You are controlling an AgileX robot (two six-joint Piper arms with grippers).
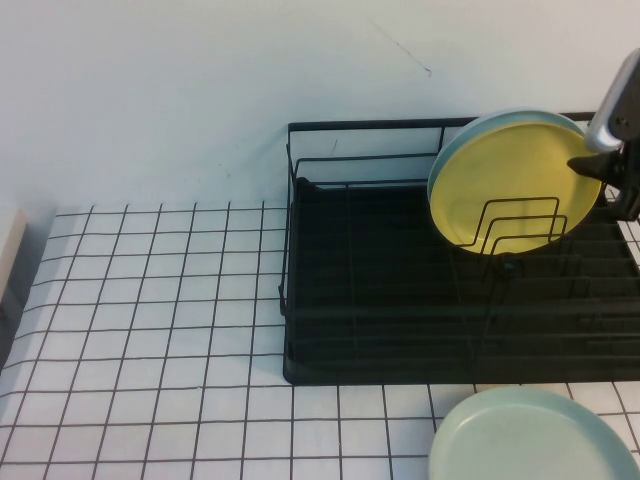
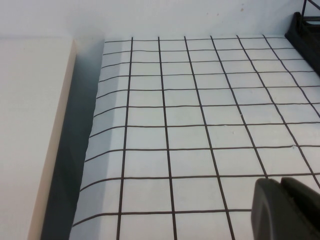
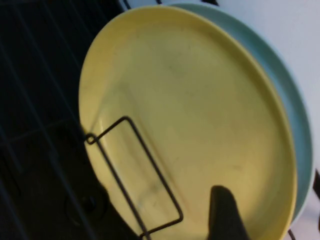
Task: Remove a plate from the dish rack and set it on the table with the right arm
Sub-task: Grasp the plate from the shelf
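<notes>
A: White wall behind, table [image 1: 150, 330] with white black-grid cloth in front. Rack?

B: Black wire rack [image 1: 300, 300] sits on the table's right half, against the wall.

A: Plate?

B: Yellow plate [image 1: 510, 195] stands on edge in the rack's back right part, leaning back on a light blue plate [image 1: 462, 140] right behind it. Wire dividers [image 1: 520, 225] cross its lower face. Same in the right wrist view: plate [image 3: 190, 115] fills the shot, blue plate's rim [image 3: 285, 100] showing past its edge, one divider loop [image 3: 135, 175] in front.

A: Right gripper?

B: Right gripper [image 1: 612, 178] is at the plate's right rim, at the high view's right border, under the arm's grey link [image 1: 618, 100]. One dark finger [image 3: 225, 215] lies over the plate's face near the rim. Jaws look parted around the rim, not clamped. Can't confirm contact.

A: Left gripper?

B: Left gripper [image 2: 287, 210] only shows in its wrist view, low over bare cloth [image 2: 200, 110] near the table's left edge, far from the rack. Can't tell about its fingers. Rack corner [image 2: 305, 30] barely in that view.

A: Anything else?

B: Pale green plate [image 1: 535, 440] flat on the table, just in front of the rack, right side.
</notes>
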